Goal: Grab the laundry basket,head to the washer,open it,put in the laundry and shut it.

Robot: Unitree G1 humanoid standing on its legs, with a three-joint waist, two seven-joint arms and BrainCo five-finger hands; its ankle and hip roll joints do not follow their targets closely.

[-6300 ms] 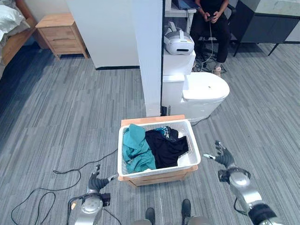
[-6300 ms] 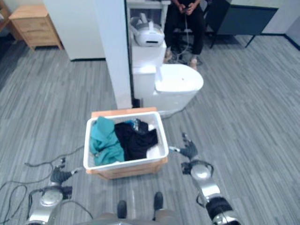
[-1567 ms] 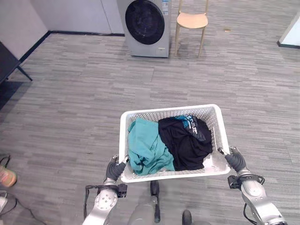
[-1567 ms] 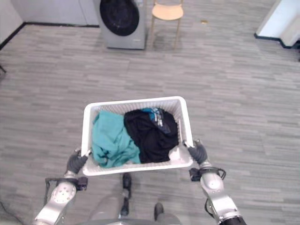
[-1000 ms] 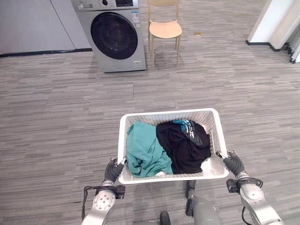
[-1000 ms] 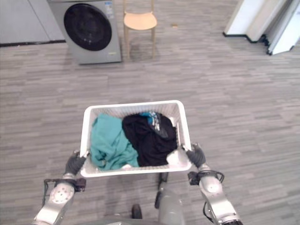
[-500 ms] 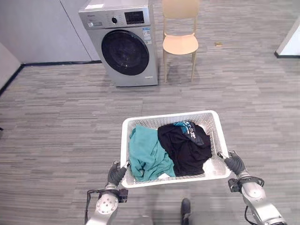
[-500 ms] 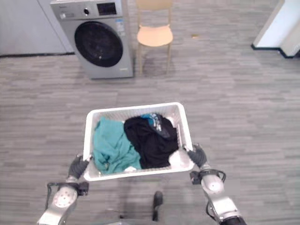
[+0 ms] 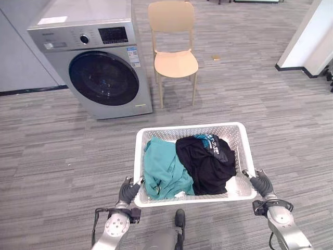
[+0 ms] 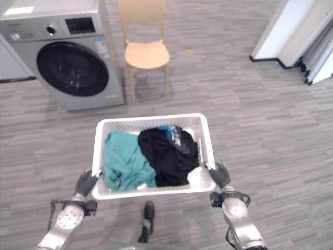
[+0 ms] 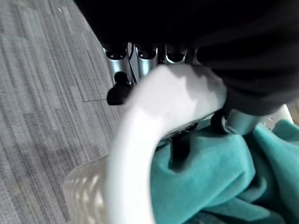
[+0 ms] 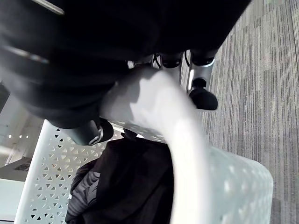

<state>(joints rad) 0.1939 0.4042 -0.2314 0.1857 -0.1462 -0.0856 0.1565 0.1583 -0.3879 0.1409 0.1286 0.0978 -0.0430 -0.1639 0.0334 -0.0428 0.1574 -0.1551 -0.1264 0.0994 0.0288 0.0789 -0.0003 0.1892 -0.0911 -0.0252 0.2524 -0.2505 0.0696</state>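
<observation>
I carry a white perforated laundry basket (image 9: 240, 139) above the floor. My left hand (image 9: 128, 190) is shut on its left rim (image 11: 135, 140), and my right hand (image 9: 260, 184) is shut on its right rim (image 12: 182, 140). Inside lie a teal garment (image 9: 162, 167) on the left and black clothes (image 9: 205, 160) on the right. The silver washer (image 9: 96, 62), with its round dark door (image 9: 104, 78) closed, stands ahead to the left.
A light wooden chair (image 9: 175, 52) stands right of the washer. A white wall corner (image 9: 312, 36) rises at the far right. Grey plank floor (image 9: 291, 125) lies between me and the washer.
The camera has advanced: the washer and chair appear larger and nearer, shifted left. Both hands keep the same hold on the basket.
</observation>
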